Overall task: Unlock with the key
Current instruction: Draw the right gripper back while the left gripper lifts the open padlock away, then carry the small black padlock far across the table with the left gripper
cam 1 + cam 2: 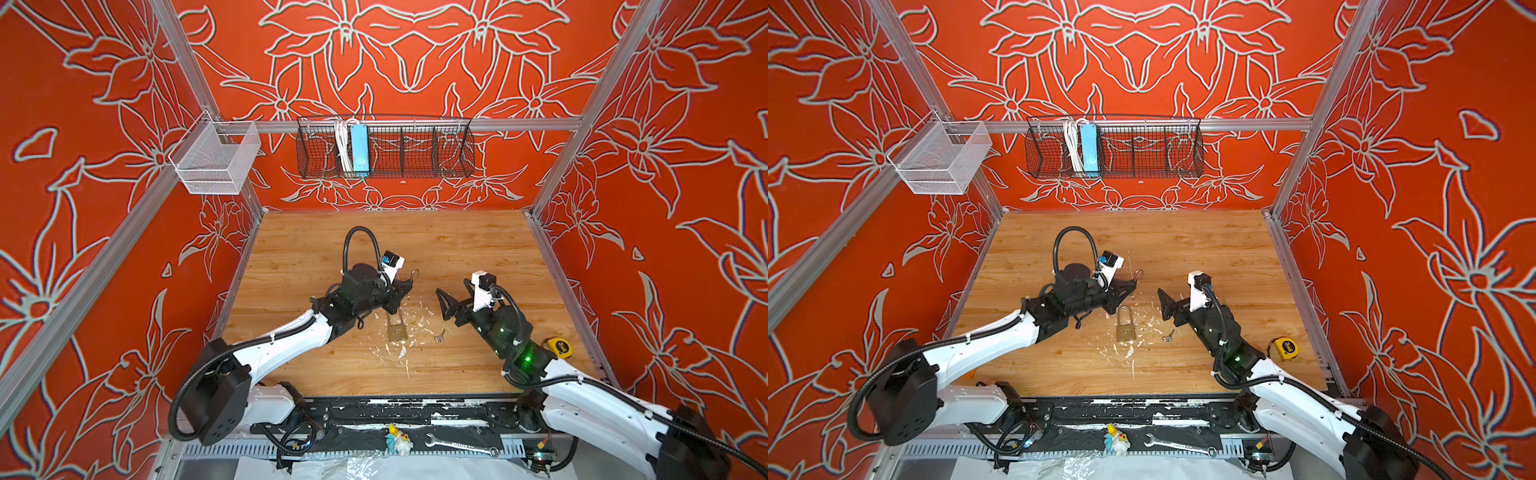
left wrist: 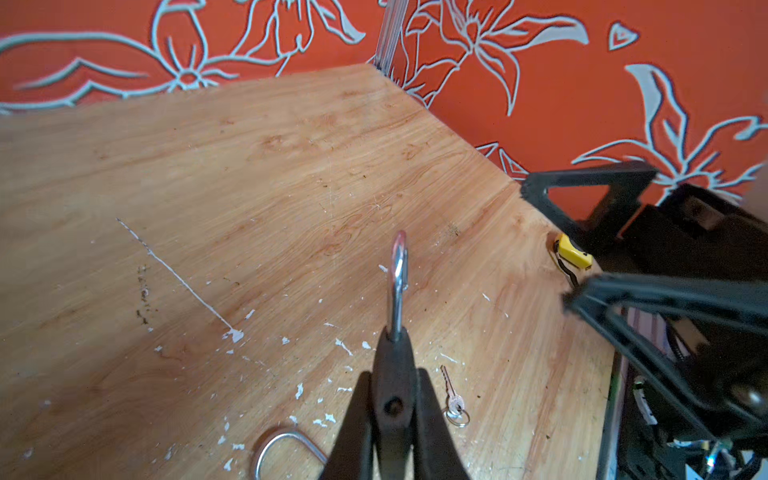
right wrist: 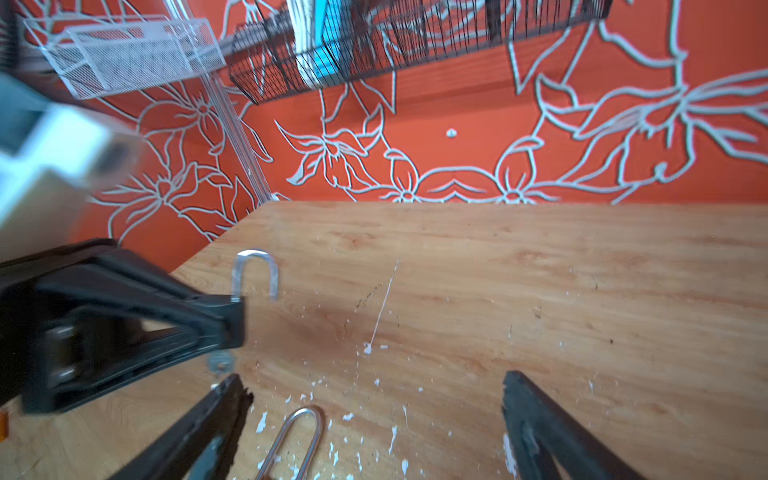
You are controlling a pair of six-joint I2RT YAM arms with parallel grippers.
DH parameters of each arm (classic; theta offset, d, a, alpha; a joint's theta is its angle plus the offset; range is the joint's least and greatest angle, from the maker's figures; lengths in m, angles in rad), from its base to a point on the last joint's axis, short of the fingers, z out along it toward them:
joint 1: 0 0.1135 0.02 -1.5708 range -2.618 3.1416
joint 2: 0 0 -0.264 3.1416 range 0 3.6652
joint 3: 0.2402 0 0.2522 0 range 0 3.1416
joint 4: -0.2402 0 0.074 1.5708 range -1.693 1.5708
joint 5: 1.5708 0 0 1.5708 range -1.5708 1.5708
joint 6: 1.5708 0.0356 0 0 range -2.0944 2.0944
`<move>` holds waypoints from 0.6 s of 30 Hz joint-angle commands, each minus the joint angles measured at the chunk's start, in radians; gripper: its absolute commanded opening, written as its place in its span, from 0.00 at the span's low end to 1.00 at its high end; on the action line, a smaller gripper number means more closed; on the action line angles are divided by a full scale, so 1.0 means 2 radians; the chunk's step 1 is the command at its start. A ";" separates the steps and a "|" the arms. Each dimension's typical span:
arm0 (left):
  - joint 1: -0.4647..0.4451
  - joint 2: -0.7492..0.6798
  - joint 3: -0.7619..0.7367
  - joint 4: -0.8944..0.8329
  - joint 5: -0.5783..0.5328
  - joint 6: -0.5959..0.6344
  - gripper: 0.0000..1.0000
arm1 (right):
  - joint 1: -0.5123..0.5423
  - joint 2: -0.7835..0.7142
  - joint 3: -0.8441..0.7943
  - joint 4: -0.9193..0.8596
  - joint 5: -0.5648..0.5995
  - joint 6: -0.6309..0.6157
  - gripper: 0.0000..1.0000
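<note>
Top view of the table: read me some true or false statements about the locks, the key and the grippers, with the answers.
1. The brass padlock lies flat on the table. True.
2. The right gripper holds the key. False: the key lies on the table, and that gripper is open and empty.
3. The left gripper is shut, with a silver shackle sticking out of it. True.
4. The tape measure sits beside the left arm. False: it sits near the right arm, by the table's right edge.
</note>
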 commanded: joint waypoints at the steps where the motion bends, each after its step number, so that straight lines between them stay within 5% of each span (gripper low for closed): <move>1: 0.025 0.057 0.057 -0.079 0.032 -0.039 0.00 | -0.001 0.006 -0.019 0.063 -0.044 -0.032 0.98; 18: 0.071 0.397 0.376 -0.118 0.060 -0.129 0.00 | -0.001 0.029 -0.015 0.078 -0.063 -0.025 0.98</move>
